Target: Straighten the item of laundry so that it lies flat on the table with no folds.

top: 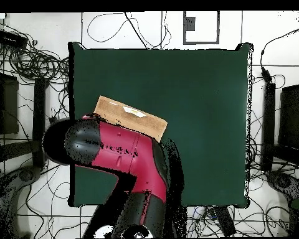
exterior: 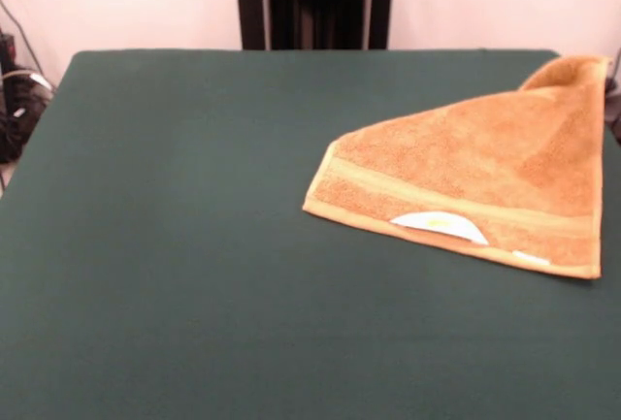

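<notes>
The orange-tan towel (exterior: 485, 173) lies at the right side of the dark green table (exterior: 194, 245) in the front view. It is folded over into a rough triangle. Its far corner (exterior: 572, 71) is bunched at the table's far right edge. A woven band and the white label with yellow print (exterior: 439, 223) run along its near edge. In the overhead view only a strip of the towel (top: 130, 118) shows on the table (top: 202, 112). The red and black arm (top: 127, 155) covers the rest of it. I see no gripper in either view.
The black pedestal (exterior: 315, 1) stands behind the table's far edge. Cables and dark gear (exterior: 17, 100) lie off the table's left side. In the overhead view cables (top: 33, 62) and black equipment (top: 289, 124) surround the table.
</notes>
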`<state>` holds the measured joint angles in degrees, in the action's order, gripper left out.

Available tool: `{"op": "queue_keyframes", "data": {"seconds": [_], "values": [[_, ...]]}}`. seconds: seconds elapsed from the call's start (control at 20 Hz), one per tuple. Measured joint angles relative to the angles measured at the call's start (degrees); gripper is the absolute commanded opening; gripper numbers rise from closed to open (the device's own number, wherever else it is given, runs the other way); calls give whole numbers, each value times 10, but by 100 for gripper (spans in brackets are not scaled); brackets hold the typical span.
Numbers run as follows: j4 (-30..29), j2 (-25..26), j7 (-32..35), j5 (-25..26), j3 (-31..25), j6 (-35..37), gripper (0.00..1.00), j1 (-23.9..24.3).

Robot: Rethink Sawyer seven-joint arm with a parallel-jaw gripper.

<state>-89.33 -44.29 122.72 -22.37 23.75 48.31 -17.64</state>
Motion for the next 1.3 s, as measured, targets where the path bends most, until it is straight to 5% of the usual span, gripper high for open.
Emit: {"op": "queue_keyframes", "data": {"seconds": [0.65, 1.3], "values": [[4, 6, 0, 61, -3, -125, 100, 124], [-2, 43, 0, 163, -83, -201, 100, 267]]}}
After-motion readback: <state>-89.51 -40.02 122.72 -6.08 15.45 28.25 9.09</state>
